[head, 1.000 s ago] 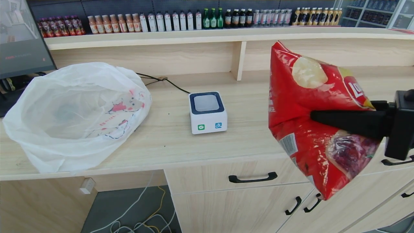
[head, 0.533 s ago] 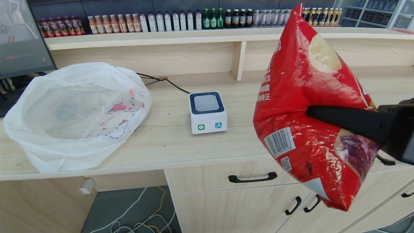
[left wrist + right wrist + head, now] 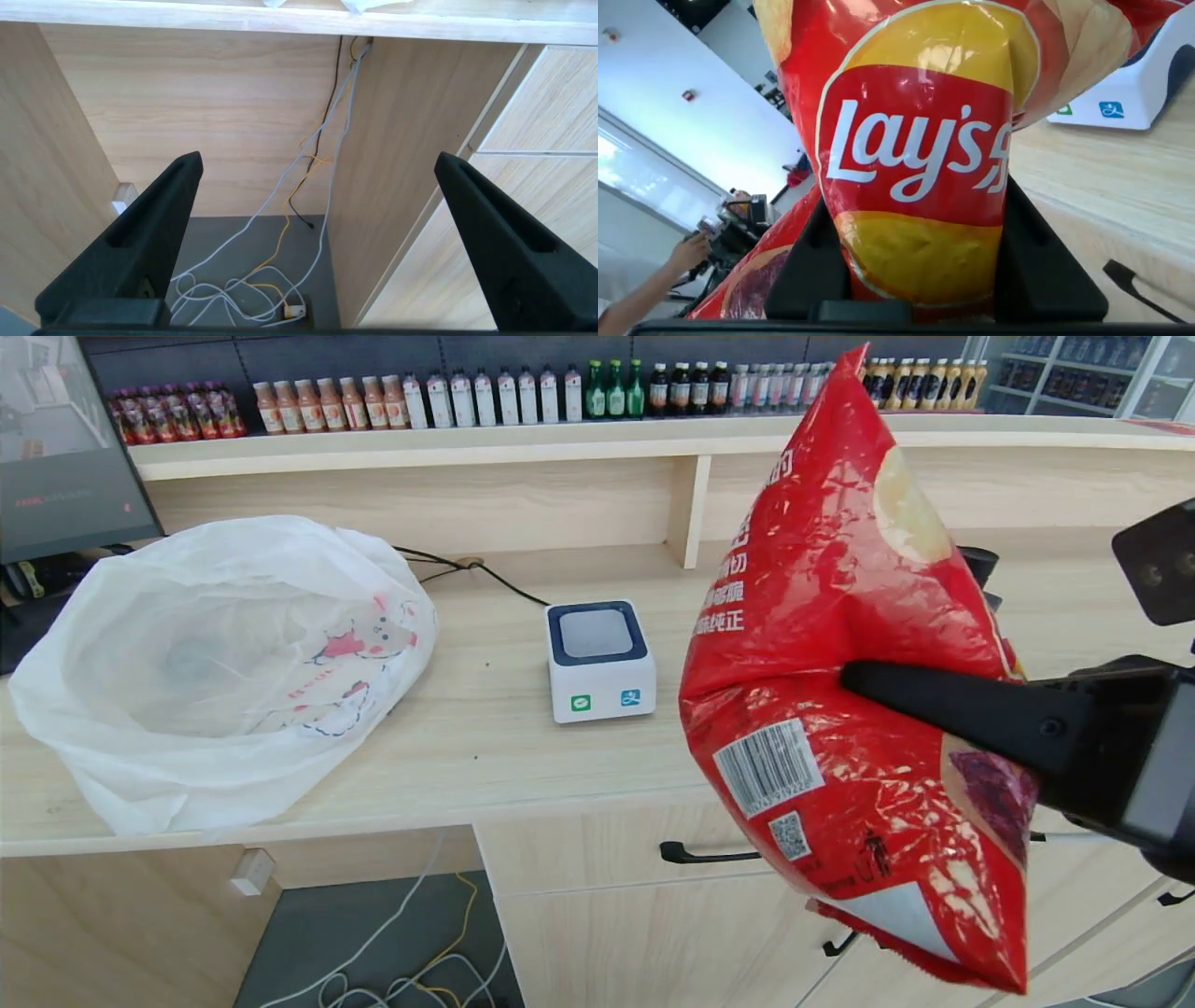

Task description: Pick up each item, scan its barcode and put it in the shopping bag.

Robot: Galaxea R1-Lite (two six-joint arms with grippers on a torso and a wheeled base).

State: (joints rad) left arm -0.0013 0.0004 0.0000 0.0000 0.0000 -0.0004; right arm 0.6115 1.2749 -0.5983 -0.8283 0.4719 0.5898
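Light wood counter (image 3: 485,737), white shopping bag (image 3: 215,663) slumped open, scanner box (image 3: 597,658) near it, bottles (image 3: 560,392) lined up behind, right gripper (image 3: 868,683) clamped on chips bag (image 3: 822,616), left gripper (image 3: 318,161) spread wide.

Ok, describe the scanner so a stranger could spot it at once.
On the wooden counter, look between the white shopping bag and the red chip bag held aloft. The scanner is the small white cube with a dark-framed window on top, the only boxy thing there.
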